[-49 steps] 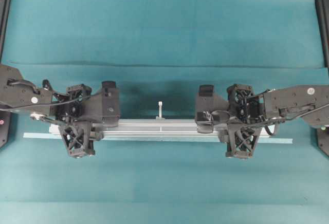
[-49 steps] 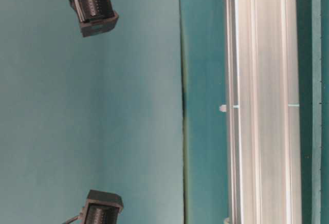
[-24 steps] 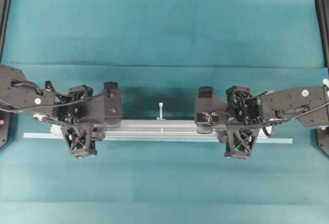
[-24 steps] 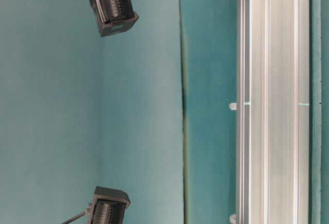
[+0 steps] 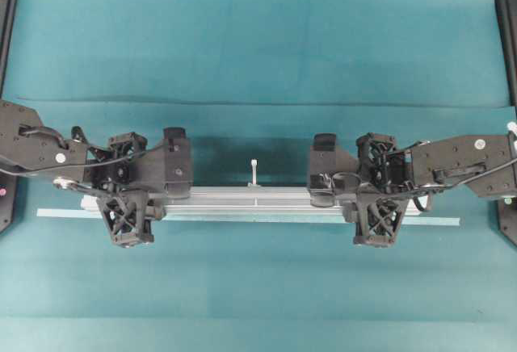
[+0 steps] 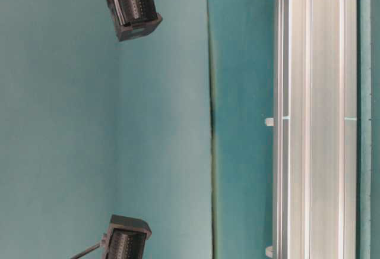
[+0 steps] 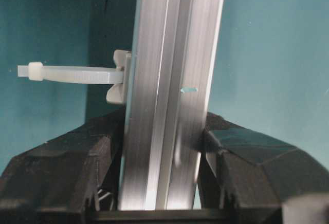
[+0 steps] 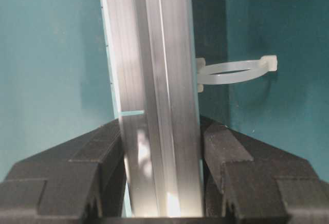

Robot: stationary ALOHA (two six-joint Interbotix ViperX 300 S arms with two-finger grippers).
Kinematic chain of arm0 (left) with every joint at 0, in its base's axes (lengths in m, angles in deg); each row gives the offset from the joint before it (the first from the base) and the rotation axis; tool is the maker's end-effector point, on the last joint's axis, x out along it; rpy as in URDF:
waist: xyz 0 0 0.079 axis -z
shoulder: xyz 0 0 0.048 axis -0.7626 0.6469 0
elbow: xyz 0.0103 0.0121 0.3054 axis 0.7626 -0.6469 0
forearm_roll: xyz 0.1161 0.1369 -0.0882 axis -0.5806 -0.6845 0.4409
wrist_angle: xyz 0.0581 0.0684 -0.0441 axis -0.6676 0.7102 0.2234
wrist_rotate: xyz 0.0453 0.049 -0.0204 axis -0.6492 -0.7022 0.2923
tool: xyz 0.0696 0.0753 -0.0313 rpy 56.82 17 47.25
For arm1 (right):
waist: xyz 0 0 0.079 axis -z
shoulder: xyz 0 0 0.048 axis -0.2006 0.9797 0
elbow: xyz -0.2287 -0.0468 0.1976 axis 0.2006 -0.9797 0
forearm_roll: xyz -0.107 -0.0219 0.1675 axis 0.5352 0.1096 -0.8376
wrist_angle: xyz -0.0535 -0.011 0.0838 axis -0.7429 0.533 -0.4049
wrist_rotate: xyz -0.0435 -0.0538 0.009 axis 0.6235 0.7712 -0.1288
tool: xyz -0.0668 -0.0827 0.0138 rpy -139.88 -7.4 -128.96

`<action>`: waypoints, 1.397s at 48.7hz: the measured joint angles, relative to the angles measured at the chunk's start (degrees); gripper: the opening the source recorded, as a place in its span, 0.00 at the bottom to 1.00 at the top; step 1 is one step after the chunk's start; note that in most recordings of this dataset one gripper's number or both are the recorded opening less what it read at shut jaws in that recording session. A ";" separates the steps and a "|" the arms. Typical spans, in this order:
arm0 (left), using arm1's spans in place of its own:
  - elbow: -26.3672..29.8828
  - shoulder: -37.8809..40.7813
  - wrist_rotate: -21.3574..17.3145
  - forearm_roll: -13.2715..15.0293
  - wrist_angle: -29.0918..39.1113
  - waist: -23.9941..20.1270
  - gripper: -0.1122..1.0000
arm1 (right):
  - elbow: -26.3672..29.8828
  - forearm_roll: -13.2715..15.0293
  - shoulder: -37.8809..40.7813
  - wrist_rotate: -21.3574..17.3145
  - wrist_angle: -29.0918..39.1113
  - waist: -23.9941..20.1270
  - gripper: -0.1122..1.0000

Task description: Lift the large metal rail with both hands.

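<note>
Currently the large metal rail [image 5: 250, 200] runs from 9 o'clock to 3 o'clock across the lower middle of the overhead view, and each end is held by one arm. The left gripper [image 5: 129, 205] grips it toward the 9 o'clock end; the right gripper [image 5: 373, 204] grips it toward the 3 o'clock end. Both wrist views show the jaws pressed against the two long faces of the rail, pinching it with no visible gap: left fingers [image 7: 61, 178] and right fingers [image 8: 67, 175] bear directly on the aluminium.

The two holds sit roughly equal distances from the rail's middle. This placement is judged to balance the load so that neither end droops and the bar does not twist between the arms.

A white cable tie [image 5: 253, 170] projects from the rail's far edge toward 12 o'clock, near mid-length. In the right wrist view it forms a closed loop [image 8: 234, 72]; in the left wrist view one appears as a straight tail [image 7: 67, 73]. Both lie just beyond the jaws, clear of them.

A thin pale teal strip [image 5: 436, 221] lies on the counter [image 5: 258, 45] just beside the rail at its 6 o'clock side, ungripped.

Whether the rail is clear of the counter cannot be told with confidence. The table-level view shows the rail [image 6: 312, 116] as a tall bright band.
</note>
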 measured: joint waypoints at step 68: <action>0.09 0.62 -3.60 0.09 0.35 -0.62 0.43 | -0.53 -0.35 0.09 -1.32 -0.62 0.09 0.49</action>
